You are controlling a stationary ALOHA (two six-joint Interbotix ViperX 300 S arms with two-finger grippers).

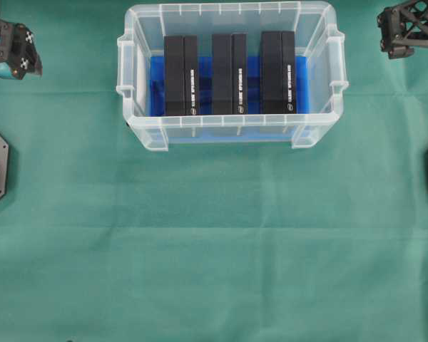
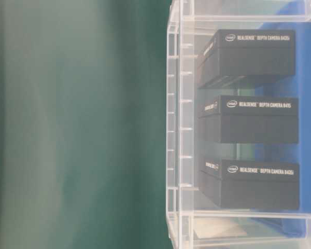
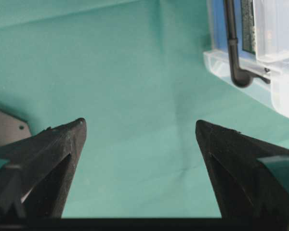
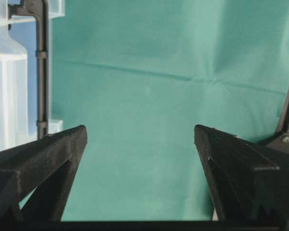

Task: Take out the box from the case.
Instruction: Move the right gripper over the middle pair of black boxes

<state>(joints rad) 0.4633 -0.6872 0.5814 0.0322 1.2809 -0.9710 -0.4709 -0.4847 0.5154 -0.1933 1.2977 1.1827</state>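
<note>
Boxes stand inside the large clear plastic rectangular case (image 1: 232, 135) with ribbed rim and side handles, which rests on the green cloth-covered table (image 1: 214, 249) at the far middle of the overhead view. I count 3 black rectangular cardboard boxes: the left box (image 1: 180, 75), the middle box (image 1: 229, 73) and the right box (image 1: 277, 71). They stand on edge on the blue lining (image 1: 157, 85) with gaps between them, probably so that fingers can enter beside a box.

At its own corner, well apart from the case, the left gripper (image 3: 140, 127) waits over bare cloth with its jaws wide apart and nothing between them. Near the opposite corner, the right gripper (image 4: 140, 132) is likewise spread and empty. No box is lifted yet, so I judge the task not begun; either arm must first travel to the case.
</note>
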